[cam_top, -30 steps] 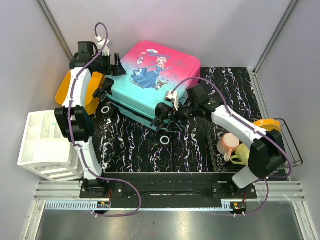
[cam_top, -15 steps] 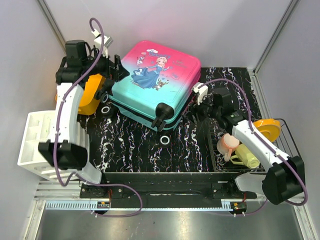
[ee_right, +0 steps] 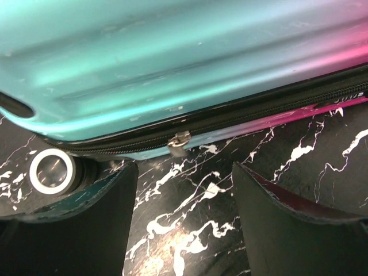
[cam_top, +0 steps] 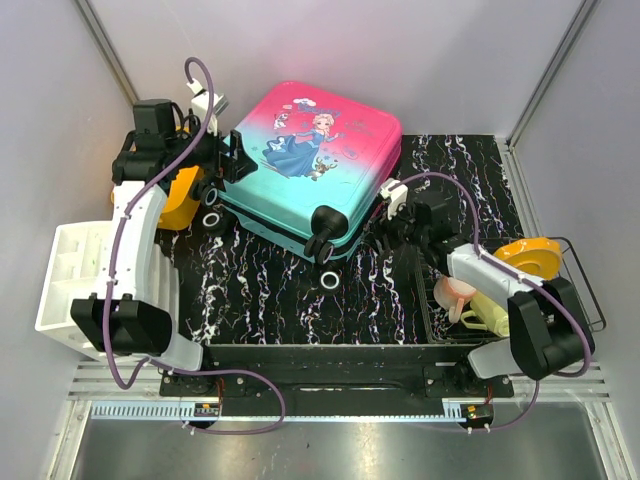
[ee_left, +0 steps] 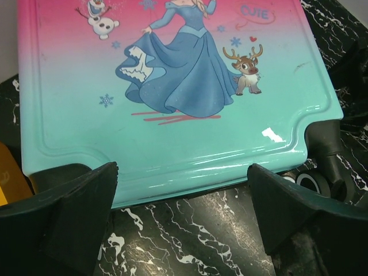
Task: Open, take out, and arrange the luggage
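Right tool, spread and empty, has the luggage zipper pull just ahead at 12 o'clock, zip running 9-to-3.

The left arm rises along the left side, reaches far back and bends at the elbow, so its wrist faces right. The left tool stands wide open, its two dark fingers spread well apart with nothing clamped between them. The right arm lies low and folded, its forearm stretched to the left. The right tool points left and downward, its jaws parted and its fingers gripping nothing.
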`<state>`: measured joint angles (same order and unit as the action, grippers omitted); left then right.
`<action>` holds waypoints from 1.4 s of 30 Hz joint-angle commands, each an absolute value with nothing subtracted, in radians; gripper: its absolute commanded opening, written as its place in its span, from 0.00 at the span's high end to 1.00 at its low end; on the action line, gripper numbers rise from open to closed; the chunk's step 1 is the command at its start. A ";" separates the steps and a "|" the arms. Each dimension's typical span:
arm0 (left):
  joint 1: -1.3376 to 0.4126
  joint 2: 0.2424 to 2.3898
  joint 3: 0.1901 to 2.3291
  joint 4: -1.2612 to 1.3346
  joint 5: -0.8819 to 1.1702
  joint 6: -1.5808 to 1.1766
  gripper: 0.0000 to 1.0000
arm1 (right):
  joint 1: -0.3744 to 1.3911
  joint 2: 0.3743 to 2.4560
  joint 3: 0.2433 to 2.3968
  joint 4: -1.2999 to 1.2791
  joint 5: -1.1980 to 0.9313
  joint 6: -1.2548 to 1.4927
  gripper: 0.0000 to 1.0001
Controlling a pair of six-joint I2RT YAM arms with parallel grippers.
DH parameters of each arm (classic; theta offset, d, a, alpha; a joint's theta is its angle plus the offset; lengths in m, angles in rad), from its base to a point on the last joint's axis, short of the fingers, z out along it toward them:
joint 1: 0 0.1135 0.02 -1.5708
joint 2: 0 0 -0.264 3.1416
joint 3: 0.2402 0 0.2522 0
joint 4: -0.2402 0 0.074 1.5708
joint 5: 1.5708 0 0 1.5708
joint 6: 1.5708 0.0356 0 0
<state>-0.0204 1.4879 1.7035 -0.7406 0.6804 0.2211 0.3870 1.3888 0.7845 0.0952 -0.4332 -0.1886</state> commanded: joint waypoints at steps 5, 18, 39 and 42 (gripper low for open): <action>-0.020 1.456 1.689 -0.696 0.672 0.189 0.01 | 0.410 1.492 0.747 0.394 -0.368 -0.129 0.31; -0.020 1.424 1.556 -0.638 0.710 0.066 0.01 | 0.476 1.520 0.746 0.428 -0.195 -0.126 0.66; -0.308 1.244 1.276 -0.798 0.684 0.371 0.03 | 0.420 1.417 0.750 0.308 -0.368 -0.129 1.00; -0.408 1.236 1.221 -0.714 0.644 0.295 0.04 | 0.420 1.439 0.764 0.328 -0.385 -0.117 1.00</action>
